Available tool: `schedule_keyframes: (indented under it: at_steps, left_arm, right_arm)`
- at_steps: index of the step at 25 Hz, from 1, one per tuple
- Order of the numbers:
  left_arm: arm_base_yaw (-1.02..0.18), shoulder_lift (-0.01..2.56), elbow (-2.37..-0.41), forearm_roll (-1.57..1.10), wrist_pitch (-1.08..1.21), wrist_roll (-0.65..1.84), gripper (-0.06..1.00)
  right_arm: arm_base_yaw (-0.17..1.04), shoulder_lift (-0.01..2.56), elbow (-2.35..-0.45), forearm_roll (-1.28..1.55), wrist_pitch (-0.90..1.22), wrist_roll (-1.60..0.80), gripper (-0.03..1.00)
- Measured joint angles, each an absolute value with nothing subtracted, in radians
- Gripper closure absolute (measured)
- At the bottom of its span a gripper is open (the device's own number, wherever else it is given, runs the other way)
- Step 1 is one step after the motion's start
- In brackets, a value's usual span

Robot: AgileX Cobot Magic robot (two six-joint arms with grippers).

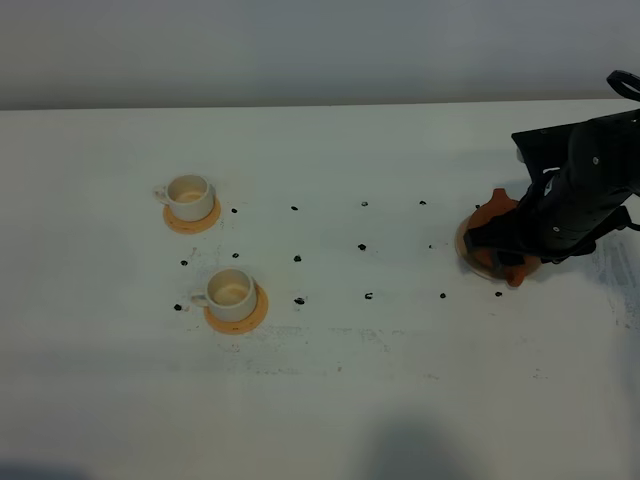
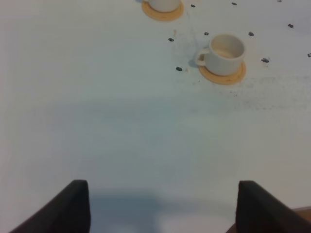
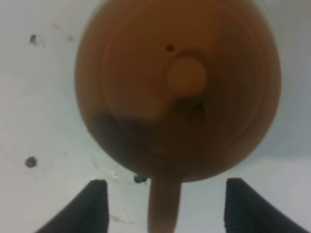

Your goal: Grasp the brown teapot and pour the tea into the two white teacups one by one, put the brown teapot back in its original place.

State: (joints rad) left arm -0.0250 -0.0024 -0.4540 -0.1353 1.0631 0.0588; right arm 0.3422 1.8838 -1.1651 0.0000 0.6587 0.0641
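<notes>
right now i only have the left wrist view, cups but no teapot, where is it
Observer: The brown teapot sits on its saucer at the right side of the table, beneath the right arm.
Operator: gripper on it yet
Observer: No, the right gripper is open, jaws standing either side of a narrow part projecting from the pot.
Operator: lid on
Observer: Yes, the knobbed lid is in place.

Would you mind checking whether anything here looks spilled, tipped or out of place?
Nothing stands out: both white teacups stand upright on their coasters, and the brown teapot sits upright on its saucer, lid on.
</notes>
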Motion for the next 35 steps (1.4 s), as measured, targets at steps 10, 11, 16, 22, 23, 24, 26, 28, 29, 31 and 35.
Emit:
schedule_keyframes:
  at_steps: [10, 11, 16, 22, 23, 24, 26, 28, 29, 31, 35]
  left_arm:
    - [-0.025, -0.002, -0.454, -0.135, 1.063, 0.059, 0.35]
    - [-0.025, -0.002, -0.454, -0.135, 1.063, 0.059, 0.35]
    - [-0.025, -0.002, -0.454, -0.135, 1.063, 0.059, 0.35]
    - [-0.025, -0.002, -0.454, -0.135, 1.063, 0.059, 0.35]
    - [-0.025, -0.002, -0.454, -0.135, 1.063, 0.059, 0.35]
    - [-0.025, -0.002, -0.454, -0.135, 1.063, 0.059, 0.35]
    - [-0.025, -0.002, -0.454, -0.135, 1.063, 0.059, 0.35]
    - [-0.025, -0.002, -0.454, -0.135, 1.063, 0.059, 0.35]
    - [-0.025, -0.002, -0.454, -0.135, 1.063, 0.059, 0.35]
    - [-0.025, -0.002, -0.454, -0.135, 1.063, 0.059, 0.35]
    - [-0.025, -0.002, -0.454, -0.135, 1.063, 0.059, 0.35]
  right_arm:
    - [0.342, 1.902, -1.165, 0.000, 0.656, 0.064, 0.46]
    - [0.342, 1.906, -1.165, 0.000, 0.656, 0.064, 0.46]
    - [0.342, 1.906, -1.169, 0.000, 0.655, 0.064, 0.46]
    - [0.342, 1.906, -1.186, 0.000, 0.668, 0.064, 0.46]
    - [0.342, 1.906, -1.186, 0.000, 0.668, 0.064, 0.46]
    - [0.342, 1.906, -1.186, 0.000, 0.668, 0.064, 0.46]
    - [0.342, 1.906, -1.186, 0.000, 0.668, 0.064, 0.46]
    - [0.342, 1.906, -1.186, 0.000, 0.670, 0.064, 0.47]
    - [0.342, 1.906, -1.186, 0.000, 0.671, 0.063, 0.48]
    - [0.342, 1.906, -1.186, 0.000, 0.677, 0.061, 0.54]
    - [0.342, 1.906, -1.186, -0.006, 0.687, 0.032, 0.79]
